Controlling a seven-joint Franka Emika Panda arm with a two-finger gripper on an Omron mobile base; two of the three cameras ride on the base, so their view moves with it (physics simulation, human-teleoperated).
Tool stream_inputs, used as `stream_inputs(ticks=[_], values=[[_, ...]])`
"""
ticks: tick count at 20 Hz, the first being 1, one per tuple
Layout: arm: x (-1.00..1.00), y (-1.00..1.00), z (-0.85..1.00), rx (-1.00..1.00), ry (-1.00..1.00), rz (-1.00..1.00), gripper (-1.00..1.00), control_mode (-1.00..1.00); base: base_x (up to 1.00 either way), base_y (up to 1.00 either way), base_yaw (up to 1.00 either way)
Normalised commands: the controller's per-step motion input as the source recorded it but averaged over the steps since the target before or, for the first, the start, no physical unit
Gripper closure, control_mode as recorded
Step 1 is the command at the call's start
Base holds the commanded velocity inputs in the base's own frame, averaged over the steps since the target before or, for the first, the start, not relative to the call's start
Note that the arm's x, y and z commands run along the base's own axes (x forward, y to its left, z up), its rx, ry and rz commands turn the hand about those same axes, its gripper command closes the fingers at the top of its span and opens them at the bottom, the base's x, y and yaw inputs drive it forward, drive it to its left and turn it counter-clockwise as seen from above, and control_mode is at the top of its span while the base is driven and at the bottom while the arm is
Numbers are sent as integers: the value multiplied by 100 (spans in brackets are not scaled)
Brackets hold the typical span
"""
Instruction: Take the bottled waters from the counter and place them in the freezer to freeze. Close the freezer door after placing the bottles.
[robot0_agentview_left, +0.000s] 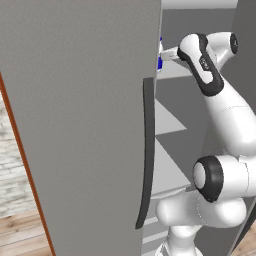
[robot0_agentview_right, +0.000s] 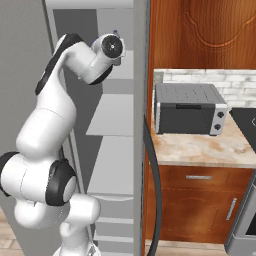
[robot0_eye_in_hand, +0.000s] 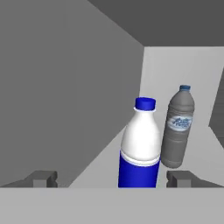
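Two bottled waters on the freezer shelf: blue-labelled white bottle, grey bottle just behind, label unreadable. Claw spread wide, gripping nothing.

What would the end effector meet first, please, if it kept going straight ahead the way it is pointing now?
Most likely the white bottle with the blue label, which stands upright between the open end effector tips. The grey bottle looks farther back and off to one side, though depth is hard to judge.

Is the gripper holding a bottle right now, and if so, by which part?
Nothing is held. The gripper is open, fingertips apart on either side of the white bottle, which stands on the freezer shelf.
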Motion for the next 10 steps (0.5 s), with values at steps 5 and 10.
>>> stream_inputs(ticks=[5, 10], values=[[-61, 0, 14, 0, 1, -15, -100, -100, 0, 0, 0], [-64, 0, 2, 0, 6, -21, -100, -100, 0, 0, 0]])
